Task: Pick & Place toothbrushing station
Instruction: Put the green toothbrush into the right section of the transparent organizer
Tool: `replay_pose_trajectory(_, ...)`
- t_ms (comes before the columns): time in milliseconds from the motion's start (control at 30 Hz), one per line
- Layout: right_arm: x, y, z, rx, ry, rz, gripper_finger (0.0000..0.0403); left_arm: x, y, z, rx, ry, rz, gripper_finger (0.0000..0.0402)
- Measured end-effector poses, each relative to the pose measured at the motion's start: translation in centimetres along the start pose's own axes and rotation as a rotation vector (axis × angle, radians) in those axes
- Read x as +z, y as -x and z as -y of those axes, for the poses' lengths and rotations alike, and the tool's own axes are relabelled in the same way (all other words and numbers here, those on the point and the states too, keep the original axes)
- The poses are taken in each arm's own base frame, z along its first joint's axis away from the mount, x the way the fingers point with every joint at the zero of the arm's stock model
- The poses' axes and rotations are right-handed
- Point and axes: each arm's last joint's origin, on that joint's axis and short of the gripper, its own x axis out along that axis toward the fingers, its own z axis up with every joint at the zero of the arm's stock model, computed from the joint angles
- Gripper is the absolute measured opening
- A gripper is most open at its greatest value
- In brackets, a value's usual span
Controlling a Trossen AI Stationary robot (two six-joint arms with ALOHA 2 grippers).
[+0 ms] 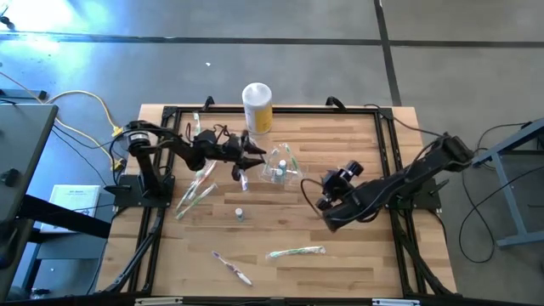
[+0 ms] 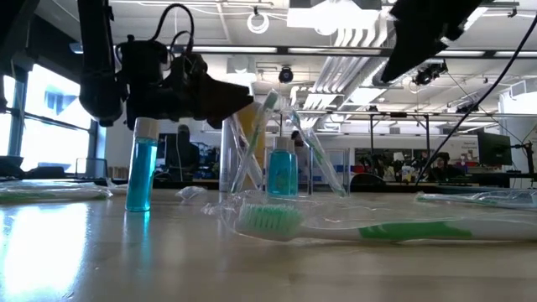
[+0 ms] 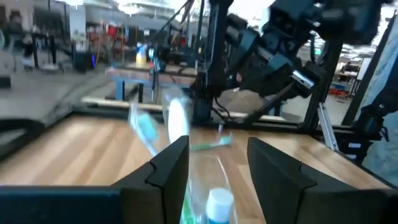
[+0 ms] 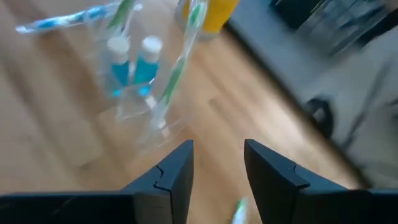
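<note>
- Wooden table [image 1: 340, 272], framed by black rails, stands on a grey floor; the low view shows an open hall with ceiling pipes and desks behind it.
- Left gripper [image 1: 252, 155] reaches to the middle of the table, just beside the clear holder [image 1: 281, 169]; its wrist view shows the two dark fingers [image 3: 169, 168] apart with nothing clamped between them (a white-capped blue tube [image 3: 217, 205] and the holder's rim lie just ahead of the gap).
- Right gripper [image 1: 325, 202] hangs near the holder's other side, raised off the wood; its fingers [image 4: 175, 171] stand apart and hold nothing.
- Clear holder sits upright at the table's centre, with two small blue tubes [image 4: 130, 68] standing in it and green toothbrushes [image 4: 180, 62] leaning in it, long axes steeply tilted, heads up.
- One more small tube [image 1: 240, 214] stands upright alone on the wood, nearer the front edge.
- Wrapped green toothbrush [image 1: 296, 252] lies flat toward the front, long axis roughly along the table's width; a pink one [image 1: 231, 267] lies diagonally to its left (well apart from the holder).
- Further wrapped brushes [image 1: 197, 191] lie slanted under the left arm.
- Yellow canister [image 1: 257, 107] with a white top stands at the far edge.
- Bare wood shows along the front edge and at the right.
</note>
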Motion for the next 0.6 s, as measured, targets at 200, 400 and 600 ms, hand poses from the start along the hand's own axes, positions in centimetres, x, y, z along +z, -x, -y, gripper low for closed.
replay_pose_trajectory(200, 0.1, 1.0, 1.2, 0.135, -0.12, -0.145, 0.0134, 1.1, 0.7, 0.6, 0.0, -0.055, 0.029, 0.0159)
replay_pose_trajectory(400, -0.3, 1.7, 0.1, 0.235, -0.013, -0.153, 0.0134, 1.9, 2.6, 1.9, 0.016, -0.107, 0.043, 0.0159)
replay_pose_trajectory(600, 0.3, 2.4, -3.3, 0.543, 0.117, 0.024, 0.0134, 1.9, 4.7, 3.3, -0.039, -0.092, 0.029, 0.0159)
